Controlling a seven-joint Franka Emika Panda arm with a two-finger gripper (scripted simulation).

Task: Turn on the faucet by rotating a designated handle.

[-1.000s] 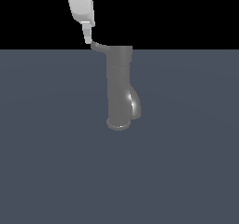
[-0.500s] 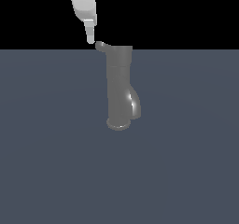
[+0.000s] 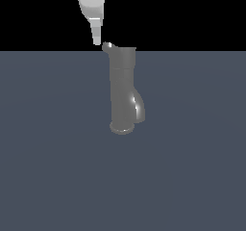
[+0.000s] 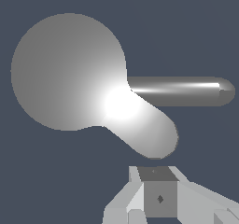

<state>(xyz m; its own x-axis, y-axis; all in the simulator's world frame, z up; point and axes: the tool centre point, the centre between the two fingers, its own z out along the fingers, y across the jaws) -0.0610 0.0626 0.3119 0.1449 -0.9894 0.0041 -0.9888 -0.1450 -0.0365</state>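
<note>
The faucet [image 3: 122,88] is a dark grey upright cylinder with a flared base and a curved spout [image 3: 138,107] on the exterior view's right. Its short handle [image 3: 106,46] sticks out from the cap toward the exterior view's left. My white gripper [image 3: 97,41] hangs from above, its tip right beside the handle's rounded end, touching or nearly so. In the wrist view the round cap [image 4: 70,71] fills the upper left of the picture, the handle [image 4: 147,134] is the broad lobe pointing toward my gripper [image 4: 158,174], and the thin bar is the spout [image 4: 182,91]. The fingers look closed together, holding nothing.
The faucet stands on a flat dark blue-grey floor [image 3: 192,177] that reaches to a black background. Nothing else shows.
My gripper has moved toward the exterior view's right, staying at the handle's tip. The handle has swung with it and now looks shorter against the cap.
</note>
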